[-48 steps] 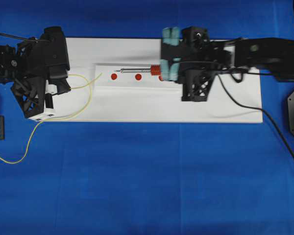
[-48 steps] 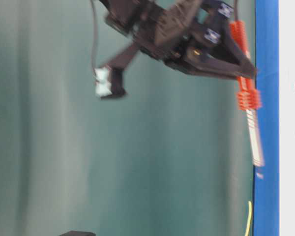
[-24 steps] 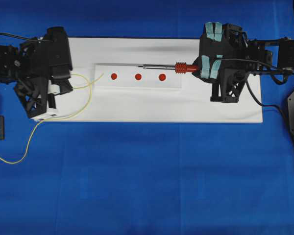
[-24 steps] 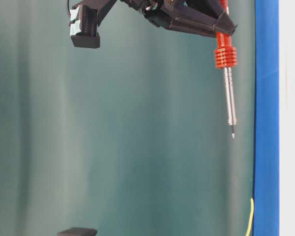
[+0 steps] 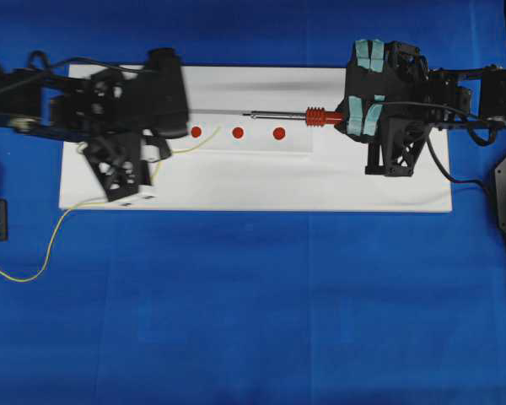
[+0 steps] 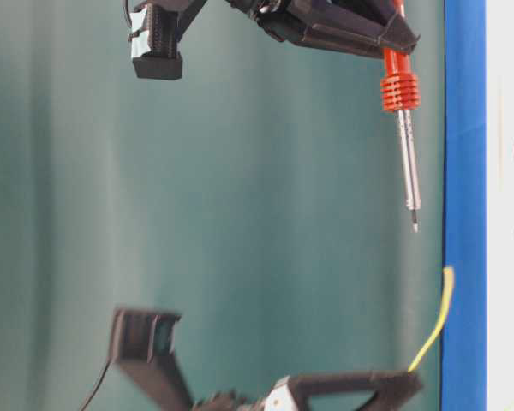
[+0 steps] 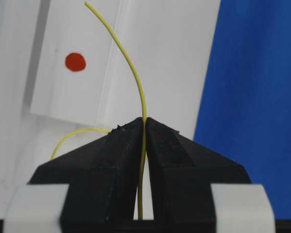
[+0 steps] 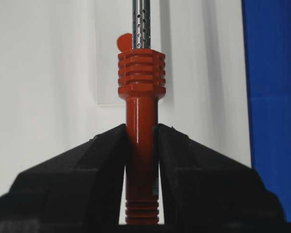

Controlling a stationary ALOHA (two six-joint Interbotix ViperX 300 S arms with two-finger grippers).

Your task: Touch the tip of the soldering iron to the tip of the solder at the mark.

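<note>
red-handled soldering iron [image 5: 299,116] level, yellow solder [image 7: 134,77] curling

A board [image 5: 253,181] lies across the bench [image 5: 253,304], a strip [image 5: 236,132] with three marks [image 5: 238,132] at its middle; the left gripper [image 5: 164,139] sits left of the marks with the solder [image 5: 194,143] reaching past the nearest; the iron [image 5: 291,116] extends leftward from the right gripper [image 5: 354,118], behind the marks, its tip apart from the solder.

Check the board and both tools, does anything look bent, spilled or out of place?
Nothing stands out. The right hand grips the soldering iron straight, the left hand pinches the solder, whose free end simply curves, and three red marks sit evenly on the white board.
</note>
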